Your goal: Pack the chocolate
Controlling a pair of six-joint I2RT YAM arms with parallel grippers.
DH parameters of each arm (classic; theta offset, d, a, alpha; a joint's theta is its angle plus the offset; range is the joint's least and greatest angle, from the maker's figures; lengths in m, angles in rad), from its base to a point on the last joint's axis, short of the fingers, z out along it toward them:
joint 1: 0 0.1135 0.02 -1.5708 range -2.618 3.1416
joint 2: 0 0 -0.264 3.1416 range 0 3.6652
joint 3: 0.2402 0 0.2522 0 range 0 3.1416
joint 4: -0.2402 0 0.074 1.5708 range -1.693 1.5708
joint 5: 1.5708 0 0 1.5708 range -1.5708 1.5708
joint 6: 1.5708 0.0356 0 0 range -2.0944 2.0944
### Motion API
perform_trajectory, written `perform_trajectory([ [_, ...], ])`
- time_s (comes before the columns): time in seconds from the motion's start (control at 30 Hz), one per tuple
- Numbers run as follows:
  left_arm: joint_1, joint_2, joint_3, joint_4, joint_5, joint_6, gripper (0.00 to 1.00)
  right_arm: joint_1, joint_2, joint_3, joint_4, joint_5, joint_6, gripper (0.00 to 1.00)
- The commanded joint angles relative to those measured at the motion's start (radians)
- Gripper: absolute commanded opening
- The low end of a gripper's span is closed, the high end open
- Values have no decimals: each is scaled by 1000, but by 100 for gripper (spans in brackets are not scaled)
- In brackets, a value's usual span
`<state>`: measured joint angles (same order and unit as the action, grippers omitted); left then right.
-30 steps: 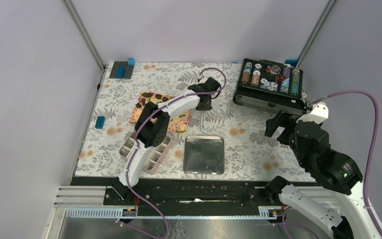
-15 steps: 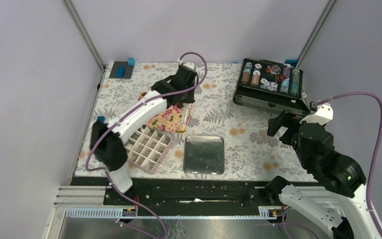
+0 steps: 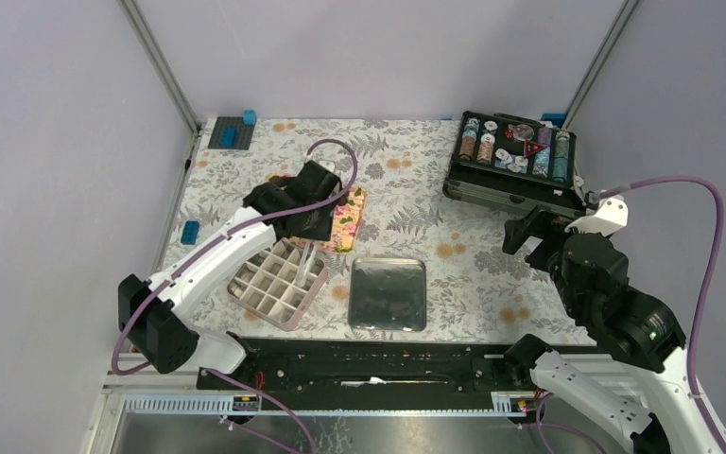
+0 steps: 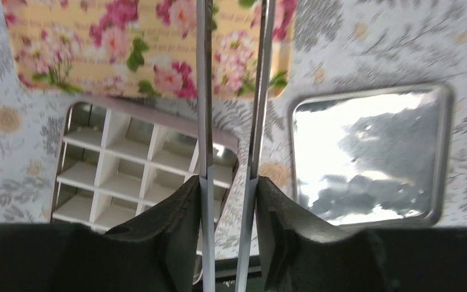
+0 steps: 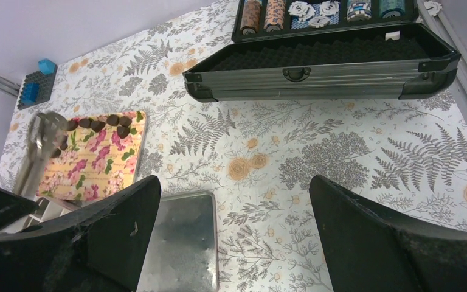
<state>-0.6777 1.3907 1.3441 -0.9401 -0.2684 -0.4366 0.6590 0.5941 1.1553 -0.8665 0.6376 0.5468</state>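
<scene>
Several small dark brown chocolate pieces (image 5: 97, 123) lie along the far edge of a floral tray (image 5: 94, 161). In the top view my left arm hides most of them. My left gripper (image 3: 310, 235) is shut on metal tongs (image 4: 204, 91), held above the near edge of the floral tray (image 4: 152, 55) and the pink gridded box (image 4: 127, 164). The tong tips run out of the left wrist view, and nothing shows between the blades. The box (image 3: 277, 284) has empty cells where visible. My right gripper (image 5: 234, 201) is open and empty, above the table at the right (image 3: 527, 236).
A square metal tray (image 3: 389, 293) lies right of the gridded box. An open black case of poker chips (image 3: 515, 161) stands at the back right. A blue block (image 3: 190, 232) and a dark plate with blue bricks (image 3: 232, 130) sit at the left edge.
My left arm has swung left and toward the near edge, carrying the tongs from beyond the floral tray to above the gridded box. The right arm has barely moved.
</scene>
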Motion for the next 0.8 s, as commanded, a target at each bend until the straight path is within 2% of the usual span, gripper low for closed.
perform_trajectory([
  [0.0, 3, 3, -30, -32, 2, -5, 39, -2, 6, -9, 68, 7, -7, 100],
  [0.17, 3, 27, -32, -13, -25, -25, 41, -2, -14, -19, 59, 9, 0, 100],
  [0.33, 3, 33, -54, 29, -54, -51, 49, -2, -29, -24, 48, 14, 11, 100],
  [0.77, 3, 130, -97, 213, -108, -109, 47, -2, -16, -21, 52, 6, -4, 100],
])
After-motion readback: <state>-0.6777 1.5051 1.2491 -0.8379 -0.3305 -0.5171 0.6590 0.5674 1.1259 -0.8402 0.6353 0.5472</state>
